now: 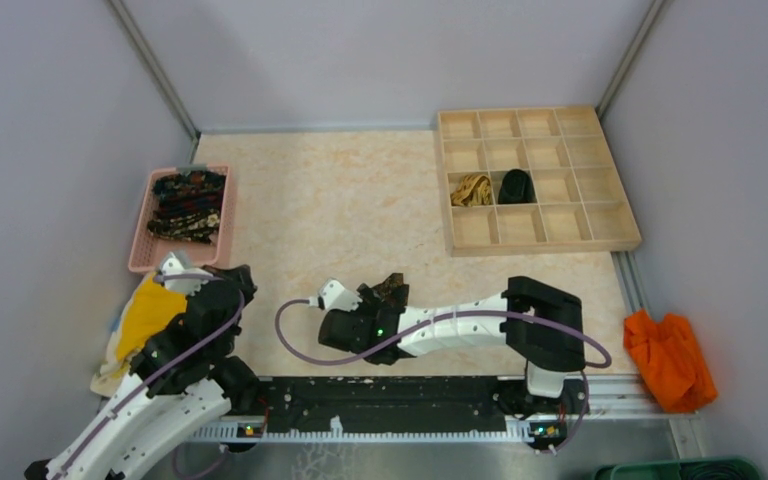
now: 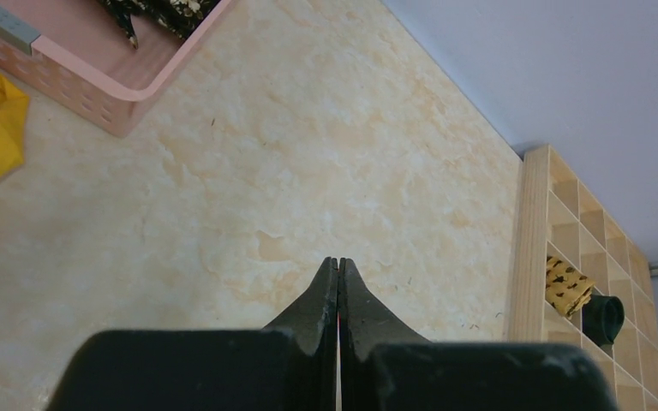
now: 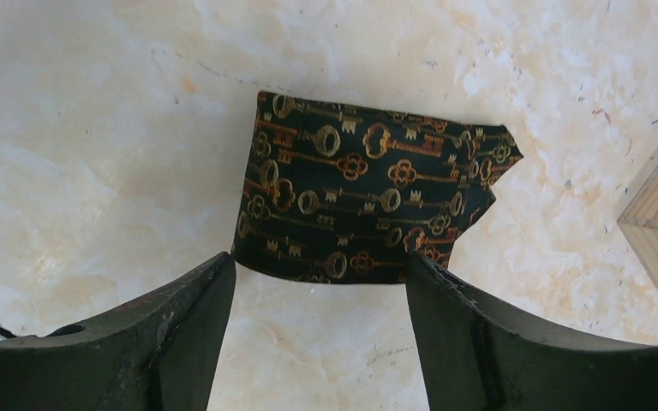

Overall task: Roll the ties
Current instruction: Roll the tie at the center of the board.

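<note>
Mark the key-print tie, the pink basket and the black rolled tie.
key-print tie (image 3: pixel 368 201), right wrist view, centre of the fabric.
pink basket (image 1: pixel 143 225), top external view, left rim.
black rolled tie (image 1: pixel 516 187), top external view, middle of the roll.

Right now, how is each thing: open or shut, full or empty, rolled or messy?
Left end effector: shut, empty.
Right end effector: open, straddling the key tie's edge.
Key tie: folded flat, not gripped.
Pink basket: holds a heap of dark ties.
Wooden tray: two compartments filled, others empty.
Tan tie: rolled, in tray.
Black tie: rolled, in next compartment.
Orange cloth: crumpled.
Yellow cloth: crumpled.
</note>
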`<act>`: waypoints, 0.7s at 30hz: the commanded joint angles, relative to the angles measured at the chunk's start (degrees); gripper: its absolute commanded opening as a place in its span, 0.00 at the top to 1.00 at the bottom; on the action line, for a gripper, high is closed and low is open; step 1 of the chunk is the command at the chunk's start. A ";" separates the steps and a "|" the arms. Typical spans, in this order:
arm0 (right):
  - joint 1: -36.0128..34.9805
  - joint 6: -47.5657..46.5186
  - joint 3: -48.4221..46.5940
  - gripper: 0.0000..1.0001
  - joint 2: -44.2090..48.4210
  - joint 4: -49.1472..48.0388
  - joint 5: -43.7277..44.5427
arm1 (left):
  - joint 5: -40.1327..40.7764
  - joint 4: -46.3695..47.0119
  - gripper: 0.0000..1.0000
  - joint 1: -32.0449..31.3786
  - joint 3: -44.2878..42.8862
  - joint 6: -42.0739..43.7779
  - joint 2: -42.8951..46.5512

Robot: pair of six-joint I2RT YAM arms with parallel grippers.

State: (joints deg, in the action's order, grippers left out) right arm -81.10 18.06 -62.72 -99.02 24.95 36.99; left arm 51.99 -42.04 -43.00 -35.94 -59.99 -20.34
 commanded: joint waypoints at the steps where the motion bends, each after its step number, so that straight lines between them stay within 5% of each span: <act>1: -1.28 -1.84 -4.16 0.28 -1.62 -1.18 4.40 | 5.40 -9.59 0.99 -0.15 -0.89 -8.06 1.46; 13: -5.98 0.95 -6.19 0.28 -0.37 4.21 12.80 | 10.47 -9.43 1.00 -0.15 -0.41 -11.56 -3.65; 21: -5.00 -0.12 -7.15 0.15 -4.80 0.21 14.14 | 10.64 -8.52 1.00 -0.15 -1.05 -9.28 -1.77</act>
State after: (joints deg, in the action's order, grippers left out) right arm -86.83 17.72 -67.24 -101.16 27.68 49.10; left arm 56.42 -44.14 -43.00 -35.88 -60.99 -23.79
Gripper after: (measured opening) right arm 0.849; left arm 0.005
